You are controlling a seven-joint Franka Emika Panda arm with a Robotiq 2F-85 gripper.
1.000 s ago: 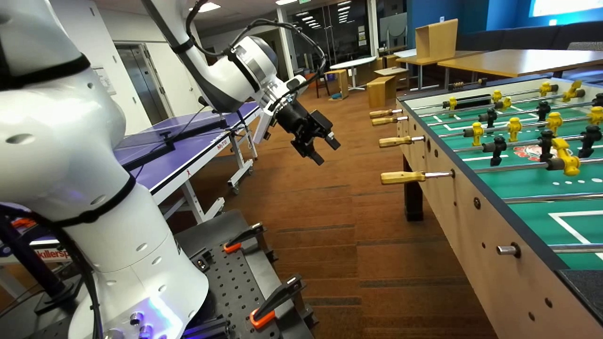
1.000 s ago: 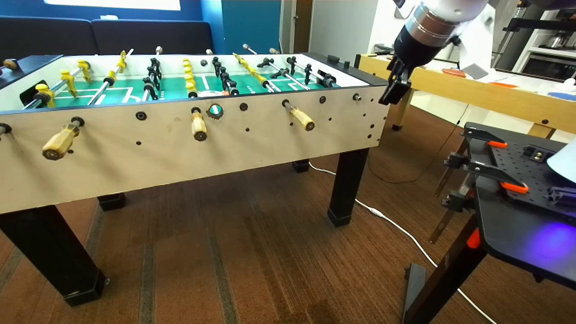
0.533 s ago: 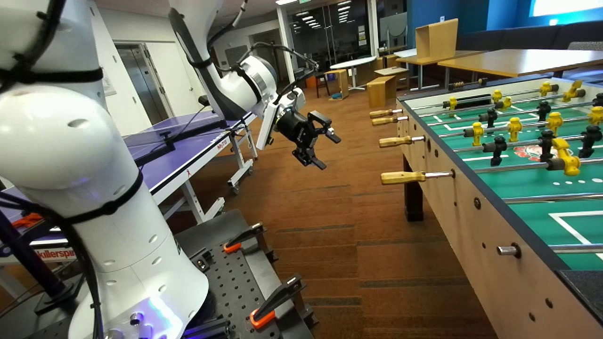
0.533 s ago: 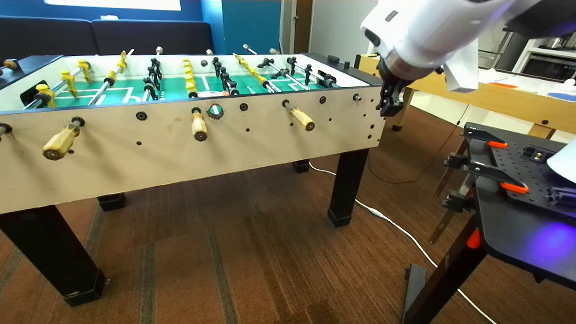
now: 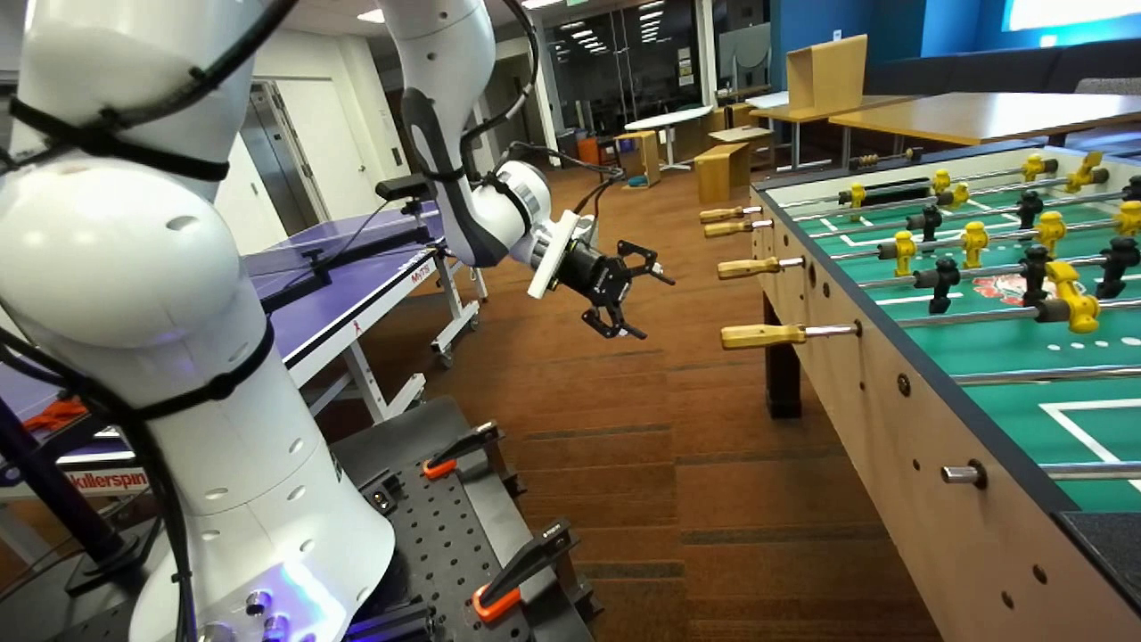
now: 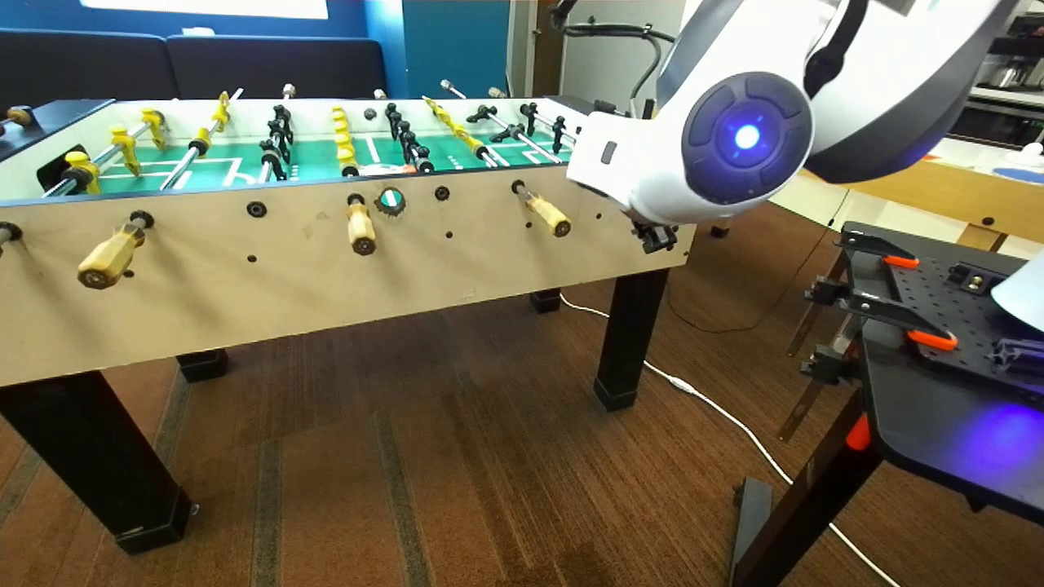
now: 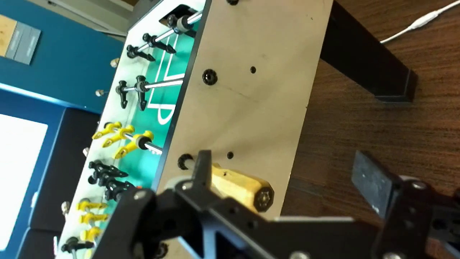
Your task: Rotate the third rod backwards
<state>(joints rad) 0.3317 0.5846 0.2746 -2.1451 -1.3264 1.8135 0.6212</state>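
The third rod's tan wooden handle (image 5: pixel 762 336) sticks out of the foosball table's side, the largest-looking handle in an exterior view. It also shows in an exterior view (image 6: pixel 545 214). In the wrist view the handle (image 7: pixel 239 185) lies between the fingers in the picture, near the left finger, which covers part of it. My gripper (image 5: pixel 654 308) is open and empty, in the air to the left of the handle and apart from it. In an exterior view only a small part of the gripper (image 6: pixel 656 238) shows below the wrist. The wrist view shows both fingers (image 7: pixel 284 162) spread wide.
The foosball table (image 5: pixel 878 446) has a bare rod end (image 5: pixel 959 474) nearer the camera and smaller-looking handles (image 5: pixel 747 267) beyond. Black clamps (image 5: pixel 526 566) stand on the robot's base table. A purple ping-pong table (image 5: pixel 325 308) stands behind the arm.
My arm has swung toward the foosball table and lower, bringing the gripper nearer the handle. The fingers have stayed spread wide. The rods have not moved.
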